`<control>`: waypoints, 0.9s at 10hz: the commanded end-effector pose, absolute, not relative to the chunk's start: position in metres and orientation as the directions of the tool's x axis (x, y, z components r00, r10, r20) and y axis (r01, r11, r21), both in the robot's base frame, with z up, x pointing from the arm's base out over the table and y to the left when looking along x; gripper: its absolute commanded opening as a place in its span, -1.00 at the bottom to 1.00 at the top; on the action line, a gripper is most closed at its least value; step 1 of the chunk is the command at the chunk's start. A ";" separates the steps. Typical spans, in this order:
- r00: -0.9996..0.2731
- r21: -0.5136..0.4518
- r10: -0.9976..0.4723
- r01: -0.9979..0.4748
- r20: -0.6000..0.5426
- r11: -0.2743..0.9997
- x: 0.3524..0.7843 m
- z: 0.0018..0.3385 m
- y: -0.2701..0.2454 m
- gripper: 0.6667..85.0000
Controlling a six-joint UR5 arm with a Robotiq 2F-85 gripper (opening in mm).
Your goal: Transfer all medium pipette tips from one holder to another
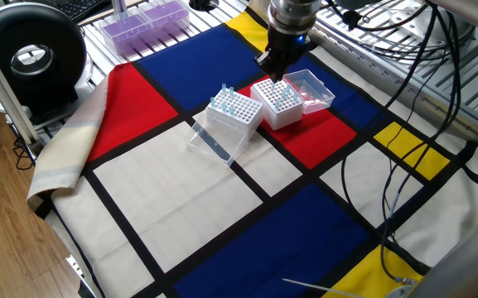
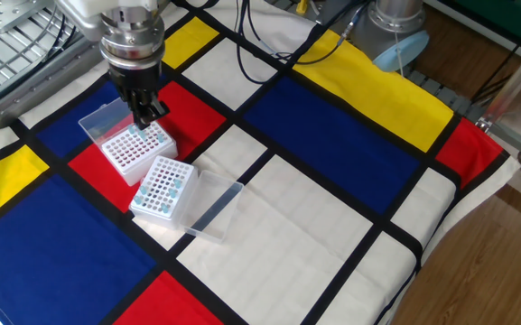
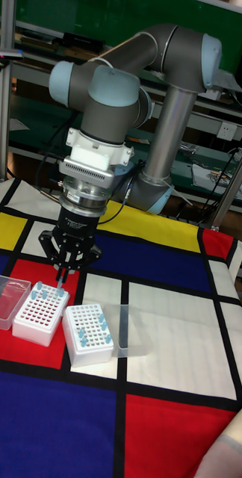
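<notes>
Two white racks stand side by side on the checked cloth. One rack [image 1: 278,103] [image 2: 137,149] [image 3: 39,314] sits on a red patch and holds a few medium pipette tips [image 3: 43,294] with light-blue tops. The other rack [image 1: 234,111] [image 2: 162,188] [image 3: 87,334] holds several tips [image 3: 100,327]. My gripper [image 1: 275,68] [image 2: 144,114] [image 3: 63,278] hangs just above the far edge of the first rack. Its fingers are pinched together on a thin tip that points down.
A clear lid [image 1: 311,88] [image 3: 4,300] lies beside the first rack, and another clear lid [image 1: 212,141] [image 2: 211,211] leans against the second. A purple-filled rack box [image 1: 144,20] and a black round device [image 1: 30,55] stand at the back. Cables [image 1: 404,58] hang on the right.
</notes>
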State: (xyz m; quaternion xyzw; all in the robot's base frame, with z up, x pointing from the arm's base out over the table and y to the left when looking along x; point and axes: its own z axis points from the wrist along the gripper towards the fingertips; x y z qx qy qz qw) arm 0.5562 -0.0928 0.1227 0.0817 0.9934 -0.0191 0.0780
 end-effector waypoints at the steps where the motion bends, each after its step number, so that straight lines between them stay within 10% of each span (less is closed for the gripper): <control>1: -0.969 0.007 0.191 0.192 -0.159 0.981 0.556 0.122 -0.085 -0.99; 9: -0.967 0.017 0.179 0.179 -0.181 0.984 0.558 0.113 -0.088 -0.99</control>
